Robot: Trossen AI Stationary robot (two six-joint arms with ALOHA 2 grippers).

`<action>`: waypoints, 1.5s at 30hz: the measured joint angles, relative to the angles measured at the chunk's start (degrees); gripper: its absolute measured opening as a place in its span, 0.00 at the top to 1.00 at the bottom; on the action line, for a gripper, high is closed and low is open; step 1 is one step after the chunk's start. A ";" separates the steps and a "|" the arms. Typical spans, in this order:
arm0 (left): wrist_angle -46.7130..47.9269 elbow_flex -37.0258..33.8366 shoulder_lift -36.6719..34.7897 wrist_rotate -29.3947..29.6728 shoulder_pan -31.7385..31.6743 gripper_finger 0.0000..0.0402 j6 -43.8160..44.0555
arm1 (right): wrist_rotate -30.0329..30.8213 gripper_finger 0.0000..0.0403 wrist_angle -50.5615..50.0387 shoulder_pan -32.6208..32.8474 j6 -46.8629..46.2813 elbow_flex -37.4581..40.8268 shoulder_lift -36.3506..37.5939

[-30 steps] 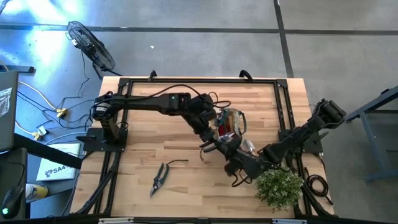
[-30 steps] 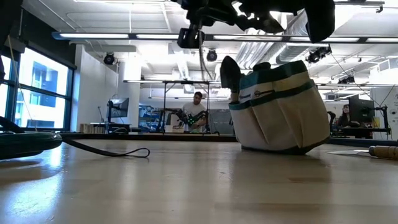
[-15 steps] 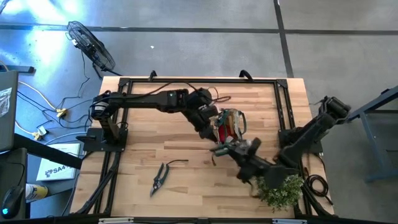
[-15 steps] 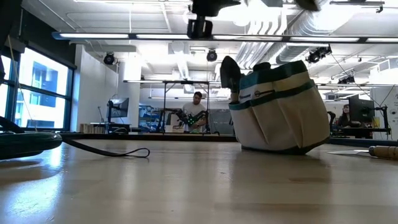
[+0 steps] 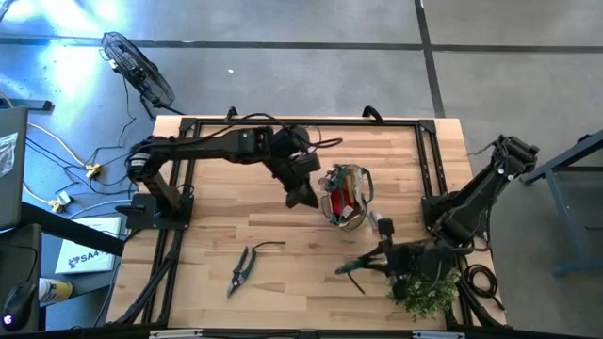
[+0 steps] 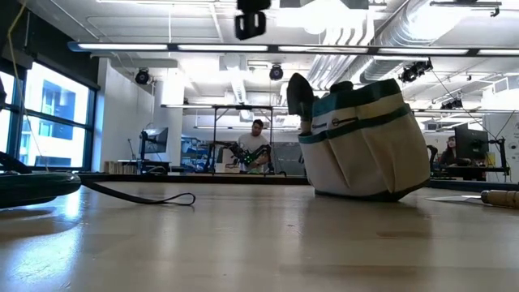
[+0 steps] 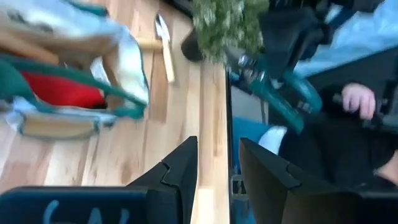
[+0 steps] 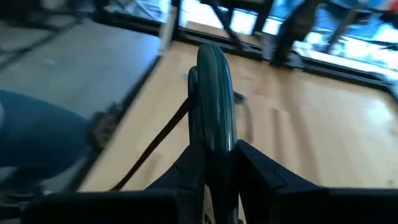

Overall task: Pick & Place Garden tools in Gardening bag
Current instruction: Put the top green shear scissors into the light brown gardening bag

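The right gripper clamped green-handled shears near the plant; to bag them cleanly, we judged we should lift them tip-down over the bag, beside which the left gripper stood empty, fingers slightly parted.

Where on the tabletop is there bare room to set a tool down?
Free: the far right corner beyond the gardening bag, and the near-left boards around the lone pruning shears. Crowded: bag to bushy plant, where the right gripper holds shears.
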State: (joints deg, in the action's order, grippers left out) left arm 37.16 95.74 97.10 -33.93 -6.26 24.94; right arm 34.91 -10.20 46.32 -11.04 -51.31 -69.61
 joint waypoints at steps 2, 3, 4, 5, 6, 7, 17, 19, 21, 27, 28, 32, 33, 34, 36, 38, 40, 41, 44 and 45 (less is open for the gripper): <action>0.75 0.04 -0.29 1.60 1.19 0.72 -1.25 | -4.24 0.86 2.30 -1.44 0.80 0.08 -0.84; 1.87 0.03 -0.64 2.51 1.65 0.72 -1.69 | -6.82 0.86 4.02 -2.32 1.59 0.92 -0.99; 3.46 -0.07 -0.96 3.32 2.29 0.72 -2.05 | -9.32 0.86 6.14 -3.34 2.45 2.13 -0.99; 3.97 -0.07 -1.17 3.82 3.11 0.72 -2.26 | -10.97 0.86 9.29 -4.57 3.24 3.64 -0.99; 3.94 0.03 -1.28 4.43 3.88 0.72 -2.37 | -12.17 0.86 12.13 -5.80 3.51 5.13 -0.82; 4.58 0.07 -1.49 4.86 4.63 0.72 -2.44 | -13.29 0.86 14.36 -6.98 3.63 6.82 -0.40; 10.15 0.07 -3.34 15.15 14.05 0.72 -0.72 | -28.71 0.86 44.51 -17.40 9.73 23.10 3.84; 10.65 -0.01 -3.52 17.43 16.03 0.72 -0.36 | -31.82 0.86 56.19 -19.59 9.77 28.24 4.67; 10.41 -0.04 -3.60 19.78 17.90 0.72 -0.82 | -34.59 0.86 64.90 -22.18 9.48 32.69 5.45; 10.44 -0.02 -3.80 26.41 20.59 0.72 -1.37 | -39.50 0.86 70.45 -28.06 8.12 36.92 5.55; 10.22 -0.02 -3.80 27.02 20.59 0.72 -1.63 | -39.62 0.86 70.07 -28.56 8.45 36.92 5.44; 9.37 -0.02 -3.80 28.63 20.59 0.72 -2.21 | -39.52 0.86 68.37 -31.15 9.05 36.92 4.21; 9.13 -0.02 -3.80 29.09 20.59 0.72 -2.20 | -39.45 0.86 68.30 -31.84 9.06 36.92 3.87; 9.09 -0.02 -3.80 29.62 20.59 0.72 -2.20 | -39.32 0.86 68.35 -32.60 9.07 36.92 3.44; 9.24 -0.02 -3.78 30.05 20.59 0.72 -2.20 | -39.77 0.86 68.42 -34.01 9.10 36.92 2.43; 9.25 -0.02 -3.78 30.07 20.56 0.72 -2.22 | -40.55 0.86 68.70 -35.19 9.12 36.92 1.83; 9.25 -0.02 -3.78 30.09 20.56 0.72 -2.20 | -40.78 0.86 69.14 -35.99 9.12 36.92 1.83; 9.25 -0.02 -3.76 30.08 20.56 0.72 -2.20 | -40.41 0.86 69.09 -36.27 9.12 36.92 1.83; 9.26 -0.02 -3.76 30.09 20.54 0.72 -2.20 | -39.41 0.86 68.21 -36.75 9.19 37.16 1.76; 9.26 -0.02 -3.76 30.12 20.54 0.72 -2.20 | -39.34 0.86 68.04 -36.97 9.17 37.36 1.76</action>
State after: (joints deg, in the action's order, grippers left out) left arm 46.42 95.72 93.34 -3.81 14.28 22.74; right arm -4.43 57.84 9.35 -1.87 -13.95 -67.85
